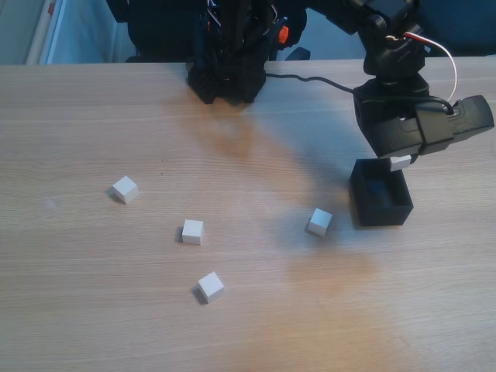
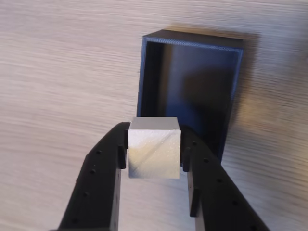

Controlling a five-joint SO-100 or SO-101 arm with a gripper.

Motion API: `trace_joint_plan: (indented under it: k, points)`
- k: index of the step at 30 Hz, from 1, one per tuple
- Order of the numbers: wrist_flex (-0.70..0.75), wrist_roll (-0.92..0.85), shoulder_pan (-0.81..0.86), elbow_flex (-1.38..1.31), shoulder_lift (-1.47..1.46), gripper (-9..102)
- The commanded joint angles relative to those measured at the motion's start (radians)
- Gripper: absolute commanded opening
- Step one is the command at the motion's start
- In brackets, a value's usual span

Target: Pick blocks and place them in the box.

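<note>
Between the jaws — a block

Five white cubes — one black box.

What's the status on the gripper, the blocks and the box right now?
Gripper shut on one white block, above the box. Box looks empty. Four blocks loose on the table, nearest left of the box in the fixed view. Nothing blocking the drop.
</note>
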Motion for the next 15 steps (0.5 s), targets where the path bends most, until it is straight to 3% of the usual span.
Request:
trace_joint_plan:
  k: [1,8,10,13,15]
  points:
    - [0.009,0.008,0.003,-0.055,0.009,15]
    - [0.034,-0.014,0.034,-0.048,0.029,17]
    - [0.049,-0.014,0.051,-0.048,0.043,14]
    - [0.072,-0.002,0.092,-0.025,0.097,1]
    - [0.069,-0.011,0.130,0.035,0.161,0]
